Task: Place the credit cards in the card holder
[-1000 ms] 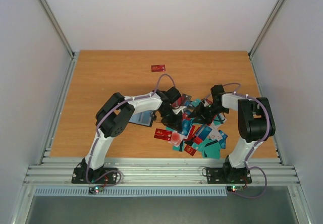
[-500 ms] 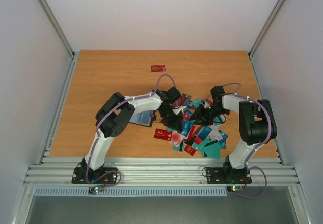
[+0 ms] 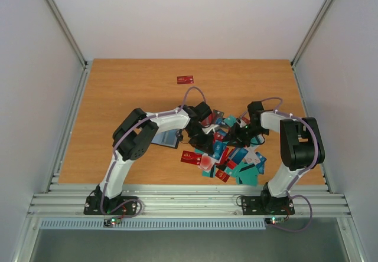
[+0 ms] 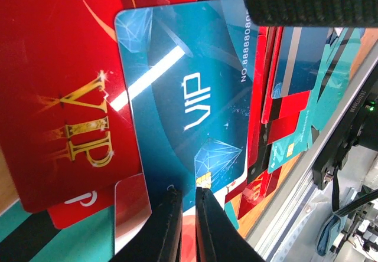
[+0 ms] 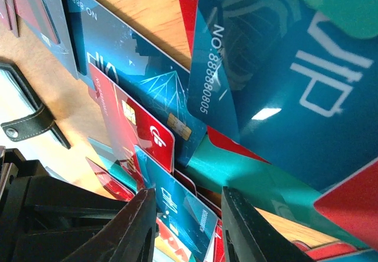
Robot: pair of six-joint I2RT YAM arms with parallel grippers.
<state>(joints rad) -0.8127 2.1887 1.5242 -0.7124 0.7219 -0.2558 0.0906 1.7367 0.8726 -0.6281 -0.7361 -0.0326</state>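
Left pincer (image 4: 186, 198) closed to a slit, gripping nothing visible; right pincer (image 5: 188, 215) part open, empty. Best: isolate one glossy teal plastic VIP card (image 4: 189, 97) by its edge; avoid doubles.

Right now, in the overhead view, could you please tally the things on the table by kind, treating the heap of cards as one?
Robot arms: 2 (left arm, right arm)
Folding card holder: 1
Mixed heap of credit cards: 1
Lone red card at the far side: 1
Total: 5
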